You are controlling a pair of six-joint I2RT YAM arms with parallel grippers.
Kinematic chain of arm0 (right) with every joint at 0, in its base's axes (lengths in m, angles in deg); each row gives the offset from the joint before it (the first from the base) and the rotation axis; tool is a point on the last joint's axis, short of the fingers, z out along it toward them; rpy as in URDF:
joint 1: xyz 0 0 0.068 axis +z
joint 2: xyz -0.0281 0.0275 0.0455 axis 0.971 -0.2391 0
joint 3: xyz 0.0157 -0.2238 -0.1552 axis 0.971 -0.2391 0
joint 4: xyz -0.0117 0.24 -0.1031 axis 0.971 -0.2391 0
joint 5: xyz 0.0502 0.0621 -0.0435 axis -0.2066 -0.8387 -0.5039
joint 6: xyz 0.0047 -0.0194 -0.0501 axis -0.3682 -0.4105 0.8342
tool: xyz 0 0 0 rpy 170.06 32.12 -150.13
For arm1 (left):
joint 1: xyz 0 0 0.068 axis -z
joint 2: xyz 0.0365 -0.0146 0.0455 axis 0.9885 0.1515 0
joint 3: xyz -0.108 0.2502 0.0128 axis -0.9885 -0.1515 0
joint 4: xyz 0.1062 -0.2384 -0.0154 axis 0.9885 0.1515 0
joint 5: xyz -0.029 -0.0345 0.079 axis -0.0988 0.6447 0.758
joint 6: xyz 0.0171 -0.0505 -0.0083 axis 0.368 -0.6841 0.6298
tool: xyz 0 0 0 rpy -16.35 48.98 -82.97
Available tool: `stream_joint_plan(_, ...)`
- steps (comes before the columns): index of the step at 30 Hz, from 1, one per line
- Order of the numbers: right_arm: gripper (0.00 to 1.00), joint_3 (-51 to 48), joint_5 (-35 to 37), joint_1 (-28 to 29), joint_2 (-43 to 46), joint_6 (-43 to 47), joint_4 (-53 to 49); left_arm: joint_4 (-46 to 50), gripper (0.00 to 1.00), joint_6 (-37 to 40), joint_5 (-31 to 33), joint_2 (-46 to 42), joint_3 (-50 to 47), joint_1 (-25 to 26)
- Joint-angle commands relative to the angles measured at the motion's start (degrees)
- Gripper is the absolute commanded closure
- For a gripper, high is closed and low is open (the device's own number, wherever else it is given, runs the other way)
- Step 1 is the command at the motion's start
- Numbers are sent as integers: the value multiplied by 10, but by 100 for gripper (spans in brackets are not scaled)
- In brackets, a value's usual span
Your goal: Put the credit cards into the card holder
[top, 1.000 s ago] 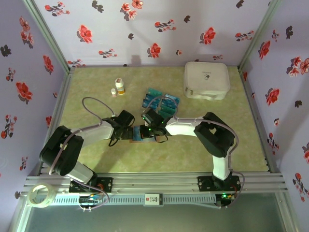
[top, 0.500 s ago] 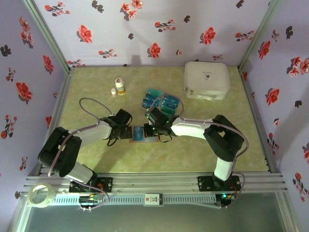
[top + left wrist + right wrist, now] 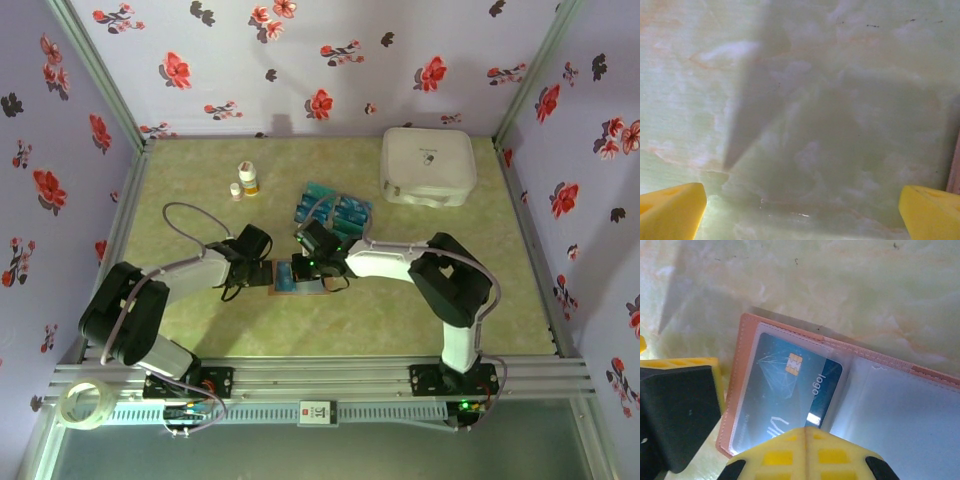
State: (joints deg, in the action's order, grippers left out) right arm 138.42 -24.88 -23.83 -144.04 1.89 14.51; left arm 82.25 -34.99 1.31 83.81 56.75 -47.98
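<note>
The brown card holder point(image 3: 740, 370) lies open on the table, its clear sleeves facing up. One teal credit card point(image 3: 785, 385) with a gold chip sits in the left sleeve, its right end poking out. My right gripper point(image 3: 806, 440) is shut, its yellow tips pressed together just over that card's near edge, with nothing between them. My left gripper point(image 3: 802, 210) is wide open over bare table, and the card holder's brown edge point(image 3: 955, 165) is at its right. In the top view, the left gripper point(image 3: 262, 275) and right gripper point(image 3: 303, 268) flank the card holder point(image 3: 300, 287). Several loose credit cards point(image 3: 330, 208) lie behind it.
A large white rounded case point(image 3: 428, 165) stands at the back right. Two small bottles point(image 3: 246, 180) stand at the back left. A roll of tape point(image 3: 82, 404) rests on the frame at the near left. The left gripper's finger point(image 3: 680, 405) shows beside the card holder.
My right gripper has drawn back a little and then returned left over the card holder. The left arm has barely moved, and both grippers keep their states.
</note>
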Motion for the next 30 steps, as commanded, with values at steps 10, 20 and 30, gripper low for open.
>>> stream_joint_plan(10, 98, 22, -13, -2, -28, -3, 13, -12, 0, 13, 13, 24, 0, -10)
stream_joint_plan(20, 98, 35, -20, 3, -36, -2, 7, -16, 0, 11, 8, 23, -4, -10)
stream_joint_plan(30, 87, 20, 17, -4, 55, 16, -32, 3, 0, 24, 8, -9, 12, -10)
